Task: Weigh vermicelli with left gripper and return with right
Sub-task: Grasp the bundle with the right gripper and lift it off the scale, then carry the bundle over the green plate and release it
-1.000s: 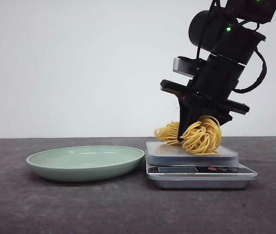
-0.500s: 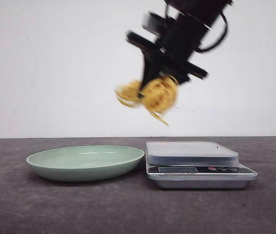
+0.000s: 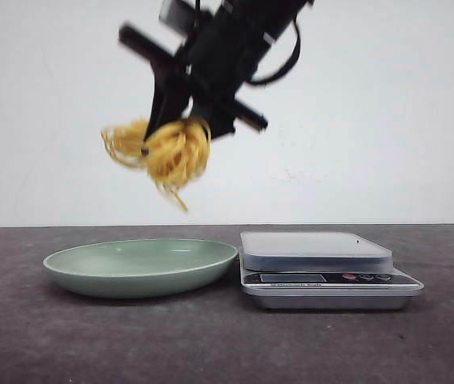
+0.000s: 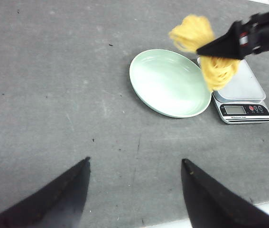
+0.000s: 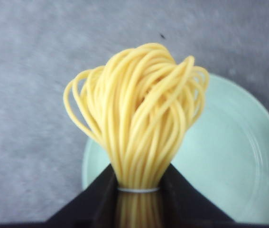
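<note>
My right gripper (image 3: 156,140) is shut on the vermicelli (image 3: 166,152), a yellow nest of noodle strands, and holds it in the air above the pale green plate (image 3: 138,268). In the right wrist view the vermicelli (image 5: 141,128) is pinched between the black fingers (image 5: 191,202) over the plate (image 5: 234,156). In the left wrist view my left gripper (image 4: 135,164) is open and empty, high above the grey table, away from the plate (image 4: 165,83); the vermicelli (image 4: 205,47) and the right gripper's fingers (image 4: 219,45) show beyond the plate.
A silver kitchen scale (image 3: 319,264) with a bare platform stands right of the plate; it also shows in the left wrist view (image 4: 241,97). A white wall stands behind the dark grey table (image 3: 210,344).
My right gripper lifted the vermicelli off the scale and carried it up and to the left, from above the scale to above the plate. The scale platform is now bare.
</note>
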Robot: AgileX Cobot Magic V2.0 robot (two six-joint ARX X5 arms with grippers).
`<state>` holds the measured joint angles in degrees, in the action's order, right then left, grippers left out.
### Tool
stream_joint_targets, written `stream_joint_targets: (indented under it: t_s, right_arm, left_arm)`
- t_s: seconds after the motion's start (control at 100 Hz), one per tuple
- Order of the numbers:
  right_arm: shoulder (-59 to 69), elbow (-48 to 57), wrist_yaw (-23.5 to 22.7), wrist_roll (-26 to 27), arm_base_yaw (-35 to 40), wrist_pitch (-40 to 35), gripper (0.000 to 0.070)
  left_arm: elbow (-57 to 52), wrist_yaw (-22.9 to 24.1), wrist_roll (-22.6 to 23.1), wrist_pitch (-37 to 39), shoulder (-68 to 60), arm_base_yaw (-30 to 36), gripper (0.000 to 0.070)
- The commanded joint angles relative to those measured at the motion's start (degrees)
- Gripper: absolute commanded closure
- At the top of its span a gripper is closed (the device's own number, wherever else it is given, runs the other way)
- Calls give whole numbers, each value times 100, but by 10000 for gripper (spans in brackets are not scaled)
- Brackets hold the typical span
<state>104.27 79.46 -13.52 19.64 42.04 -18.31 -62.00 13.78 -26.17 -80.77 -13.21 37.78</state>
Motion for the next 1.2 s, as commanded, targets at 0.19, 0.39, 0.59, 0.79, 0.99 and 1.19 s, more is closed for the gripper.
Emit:
stream_joint_targets:
  t_s: [0.19, 0.39, 0.59, 0.79, 0.99, 1.19]
  right_arm:
    - [748, 168, -138, 146, 61, 330, 696]
    - [942, 168, -181, 136, 57, 483, 685]
    - [901, 179, -297, 133, 50, 671, 158]
    - [426, 190, -254, 55, -79, 496, 191]
    - [-796, 190, 367, -669, -332, -518, 224]
    - [-2415, 190, 1580, -1569, -415, -1915, 223]
  left_arm:
    - [-72, 39, 11, 68, 7, 48, 352]
    - [-72, 79, -7, 61, 7, 48, 352]
    - [-72, 81, -7, 61, 7, 48, 352]
    - [-72, 85, -4, 68, 7, 48, 352]
    - [-72, 90, 20, 103, 7, 48, 352]
    - [-72, 186, 66, 175, 7, 48, 352]
